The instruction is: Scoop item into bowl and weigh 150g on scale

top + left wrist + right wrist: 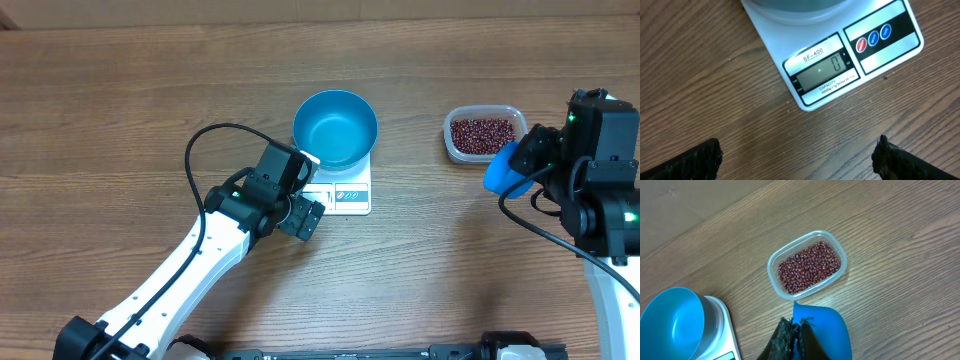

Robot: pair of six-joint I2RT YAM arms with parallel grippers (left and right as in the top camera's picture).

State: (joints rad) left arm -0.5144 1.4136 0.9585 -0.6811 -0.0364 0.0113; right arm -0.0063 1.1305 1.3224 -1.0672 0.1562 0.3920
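Holds the right gripper shut on the handle of a small blue scoop, cup empty, near the clear tub. Spreads the left gripper wide and empty beside the scale, reading zero under the empty blue bowl. In the tub: beans, small, glossy, dark red-brown. Probably hard, light, quick to roll and spill; best dug from low in the heap and carried level.

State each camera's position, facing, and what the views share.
Overhead: above the table, facing down on bowl, scale, beans; left arm, right arm show.
Left wrist: low, facing down at the scale's display; open left gripper below it.
Right wrist: farther off, facing down at beans and bowl; right gripper shut on scoop.
Shared: the scale, in all three.
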